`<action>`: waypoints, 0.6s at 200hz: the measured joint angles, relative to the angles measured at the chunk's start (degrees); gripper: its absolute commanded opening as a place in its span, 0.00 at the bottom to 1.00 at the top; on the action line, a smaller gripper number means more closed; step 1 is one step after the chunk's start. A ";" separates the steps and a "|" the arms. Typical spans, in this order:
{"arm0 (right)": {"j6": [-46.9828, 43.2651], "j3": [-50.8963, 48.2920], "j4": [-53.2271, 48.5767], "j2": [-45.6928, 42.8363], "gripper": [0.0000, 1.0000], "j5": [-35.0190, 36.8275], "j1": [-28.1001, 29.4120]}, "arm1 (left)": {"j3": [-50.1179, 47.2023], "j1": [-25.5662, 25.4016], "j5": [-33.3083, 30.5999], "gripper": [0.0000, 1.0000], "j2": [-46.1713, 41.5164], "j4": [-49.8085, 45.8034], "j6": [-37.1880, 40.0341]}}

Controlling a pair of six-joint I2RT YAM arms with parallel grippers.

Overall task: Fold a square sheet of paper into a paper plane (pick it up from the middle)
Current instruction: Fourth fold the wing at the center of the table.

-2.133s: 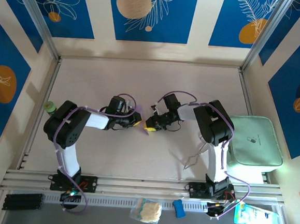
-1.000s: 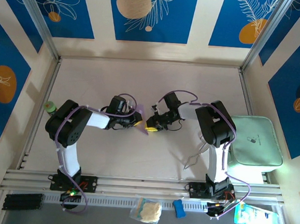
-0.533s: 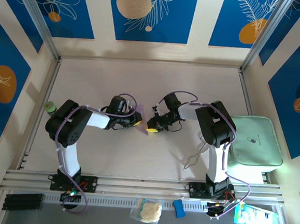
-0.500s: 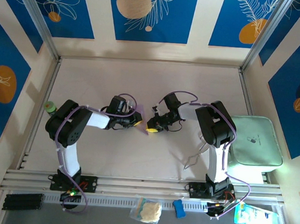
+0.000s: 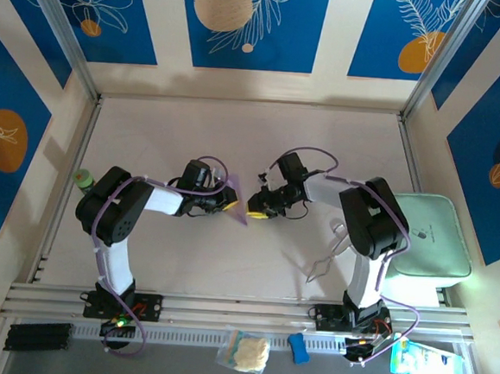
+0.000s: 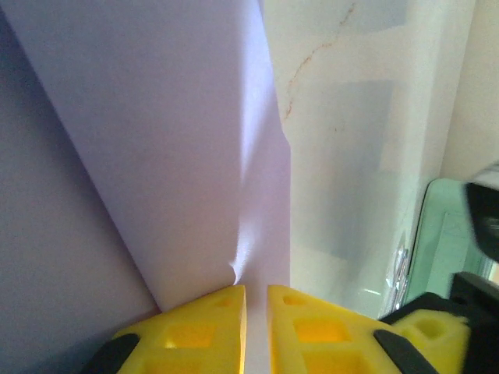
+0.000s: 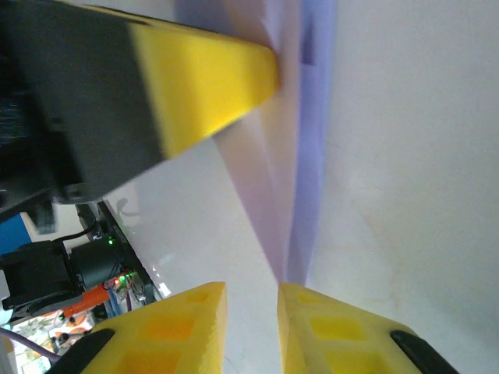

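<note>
The lavender sheet of paper (image 5: 240, 217) is folded into a narrow pointed shape and hangs just above the table's middle. My left gripper (image 5: 229, 204) is shut on it. In the left wrist view the paper (image 6: 179, 148) fans up from the thin slot between the yellow fingertips (image 6: 204, 318) of that gripper (image 6: 256, 293). My right gripper (image 5: 252, 210) faces it from the right, open by a small gap. In the right wrist view the paper's tip (image 7: 292, 234) ends just ahead of that gripper (image 7: 252, 290), not between its fingers. The left gripper's yellow finger (image 7: 204, 78) shows above.
A pale mint-green tray (image 5: 425, 237) sits at the right edge beside the right arm. A thin wire tool (image 5: 323, 262) lies near the right arm's base. A small green object (image 5: 83, 176) stands at the left wall. Bags and a blue item (image 5: 299, 347) lie past the front rail.
My right gripper has opened a little and drawn slightly right, off the paper's tip; its elbow has swung right. The left gripper and the paper have stayed put.
</note>
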 measured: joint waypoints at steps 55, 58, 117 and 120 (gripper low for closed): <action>0.59 0.59 -0.11 -0.83 0.16 1.92 2.82 | 0.07 0.00 0.04 0.17 0.00 -0.04 0.00; 0.59 0.70 -0.09 -0.57 0.16 1.99 2.95 | 0.07 0.00 0.04 0.17 0.00 -0.04 0.02; 1.07 2.08 0.04 3.48 0.14 2.29 4.09 | 0.28 0.00 0.24 0.17 0.26 0.00 0.00; 1.07 2.08 0.02 3.67 0.14 2.27 4.09 | 0.28 0.00 0.24 0.17 0.26 0.00 0.00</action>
